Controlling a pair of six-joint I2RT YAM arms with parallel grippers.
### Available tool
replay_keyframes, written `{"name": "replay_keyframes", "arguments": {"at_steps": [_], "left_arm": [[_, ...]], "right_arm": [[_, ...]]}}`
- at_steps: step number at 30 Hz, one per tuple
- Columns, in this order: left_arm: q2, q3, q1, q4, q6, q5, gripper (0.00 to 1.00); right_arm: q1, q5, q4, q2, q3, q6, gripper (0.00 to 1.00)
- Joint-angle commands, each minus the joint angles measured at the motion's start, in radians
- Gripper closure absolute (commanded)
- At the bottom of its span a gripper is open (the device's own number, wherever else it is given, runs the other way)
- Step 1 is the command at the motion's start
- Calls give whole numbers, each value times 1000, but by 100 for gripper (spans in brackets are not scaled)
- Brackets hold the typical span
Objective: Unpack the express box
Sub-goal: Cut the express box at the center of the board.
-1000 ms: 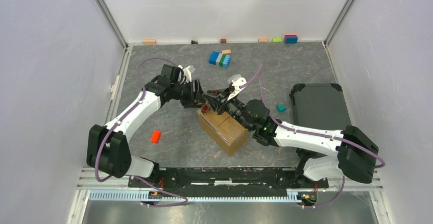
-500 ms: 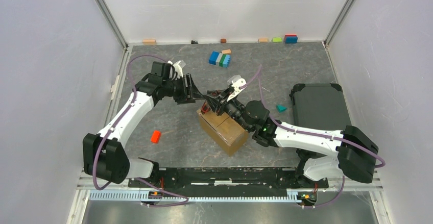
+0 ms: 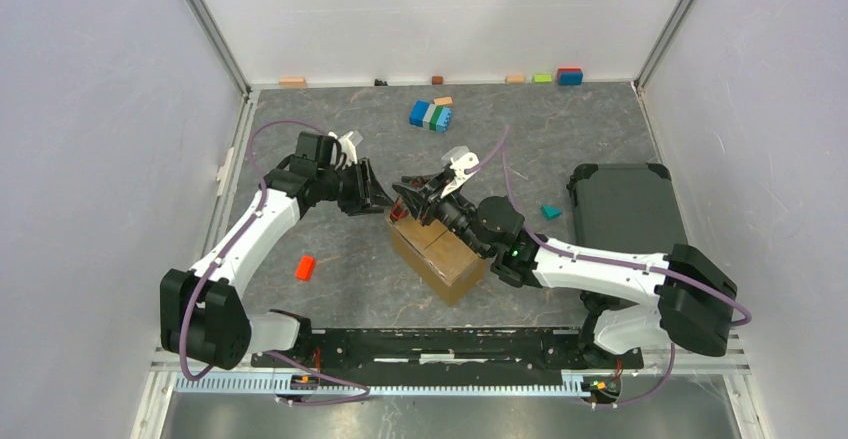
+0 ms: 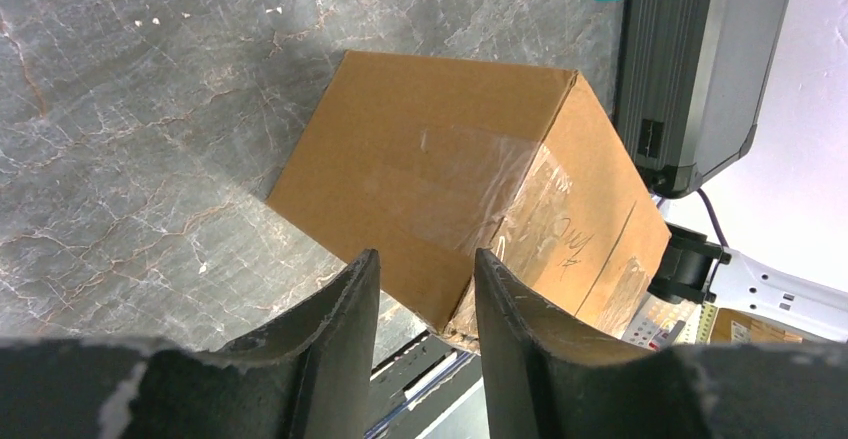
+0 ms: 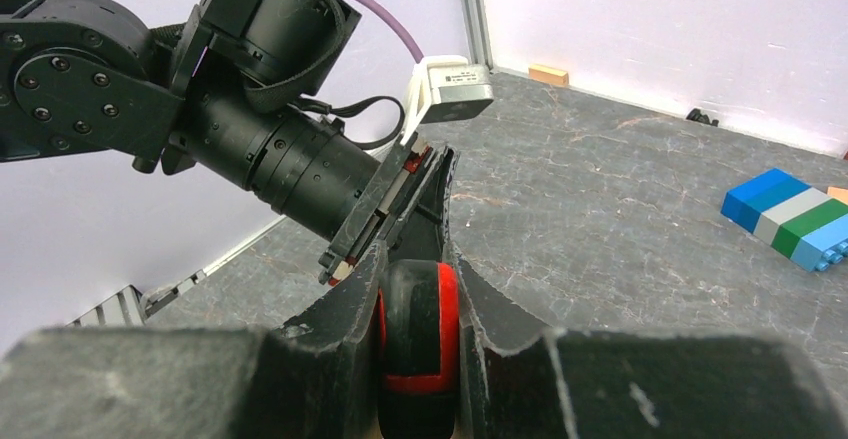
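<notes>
Top external: express box sits mid-worktop, flaps shut; left wrist shows the tape intact. At its far end my right tool is clamped on a small red-and-black item. My guess is a cutter for the tape seam, can't confirm. Just beyond the far-left corner, my left tool has fingers parted, nothing held; it's still moving and closing, close beside the right. Toy blocks further back, irrelevant.
</notes>
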Motion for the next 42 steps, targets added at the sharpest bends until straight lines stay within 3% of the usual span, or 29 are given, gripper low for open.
{"name": "replay_keyframes", "arguments": {"at_steps": [1, 17, 35, 42], "left_arm": [[-29, -12, 2, 28, -27, 37, 54], [-8, -26, 2, 57, -33, 40, 56], [44, -35, 2, 94, -52, 18, 59], [52, -41, 2, 102, -55, 4, 60]], "right_arm": [[9, 20, 64, 16, 54, -9, 100], [30, 36, 13, 4, 4, -18, 100], [38, -3, -157, -22, 0, -29, 100], [38, -23, -307, -18, 73, 24, 100]]}}
